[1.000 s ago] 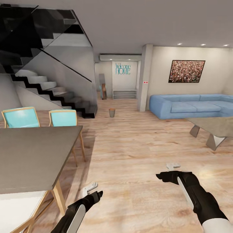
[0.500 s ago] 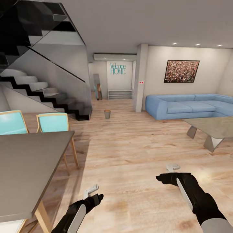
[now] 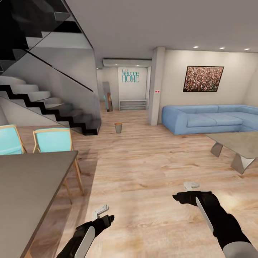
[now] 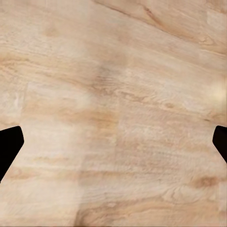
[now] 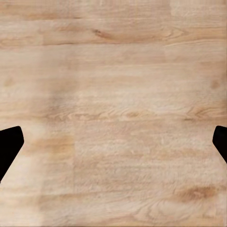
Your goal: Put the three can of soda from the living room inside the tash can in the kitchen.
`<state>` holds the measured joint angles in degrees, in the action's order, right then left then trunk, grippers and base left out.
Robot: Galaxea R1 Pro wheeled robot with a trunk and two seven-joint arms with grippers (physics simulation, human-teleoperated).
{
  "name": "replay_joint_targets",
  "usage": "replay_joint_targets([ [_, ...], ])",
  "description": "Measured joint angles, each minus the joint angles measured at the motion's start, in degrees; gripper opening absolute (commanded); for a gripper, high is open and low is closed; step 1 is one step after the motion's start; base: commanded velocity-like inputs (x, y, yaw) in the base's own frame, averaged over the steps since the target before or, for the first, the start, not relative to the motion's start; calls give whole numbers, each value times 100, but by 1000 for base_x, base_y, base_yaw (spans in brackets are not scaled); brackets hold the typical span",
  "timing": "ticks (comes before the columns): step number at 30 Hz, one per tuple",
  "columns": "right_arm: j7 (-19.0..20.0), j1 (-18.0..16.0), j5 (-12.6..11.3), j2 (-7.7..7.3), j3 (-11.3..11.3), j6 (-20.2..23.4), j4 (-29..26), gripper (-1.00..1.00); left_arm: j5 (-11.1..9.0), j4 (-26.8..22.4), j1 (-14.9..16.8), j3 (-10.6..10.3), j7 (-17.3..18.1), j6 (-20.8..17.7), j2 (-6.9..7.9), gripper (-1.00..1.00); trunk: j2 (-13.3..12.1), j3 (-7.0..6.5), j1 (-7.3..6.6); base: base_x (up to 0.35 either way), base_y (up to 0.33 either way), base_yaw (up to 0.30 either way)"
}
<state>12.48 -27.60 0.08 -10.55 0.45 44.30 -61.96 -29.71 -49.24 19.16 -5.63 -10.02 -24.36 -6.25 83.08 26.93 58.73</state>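
Observation:
A small grey trash can (image 3: 118, 127) stands on the wood floor far ahead, near the foot of the staircase. The soda cans are out of view. My left gripper (image 3: 100, 211) hangs low over the floor beside the dining table, open, with nothing in it. My right gripper (image 3: 191, 185) is held out over bare floor, open as well. In the left wrist view, dark fingertips (image 4: 9, 147) sit at the picture's edges with only floorboards between them. The right wrist view shows the same, with fingertips (image 5: 9, 145) wide apart over wood.
A grey dining table (image 3: 25, 186) with two turquoise chairs (image 3: 53, 140) fills the near left. A black staircase (image 3: 50, 104) rises behind it. A blue sofa (image 3: 211, 120) and a low grey table (image 3: 236, 141) are on the right, with a pillar (image 3: 156, 86) and a hallway beyond.
The whole picture has shifted: table and chairs have slid toward the left edge, so the camera has moved. Both arms keep the same pose, grippers still open.

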Motion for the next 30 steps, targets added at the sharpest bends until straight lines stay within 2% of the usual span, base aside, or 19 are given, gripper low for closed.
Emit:
replay_joint_targets([
  [30, -8, 0, 10, 0, 6, -2, 0, 100, 0, 12, 0, 0, -9, 2, 1, 100, 0, 0, 0, 347, 0, 0],
])
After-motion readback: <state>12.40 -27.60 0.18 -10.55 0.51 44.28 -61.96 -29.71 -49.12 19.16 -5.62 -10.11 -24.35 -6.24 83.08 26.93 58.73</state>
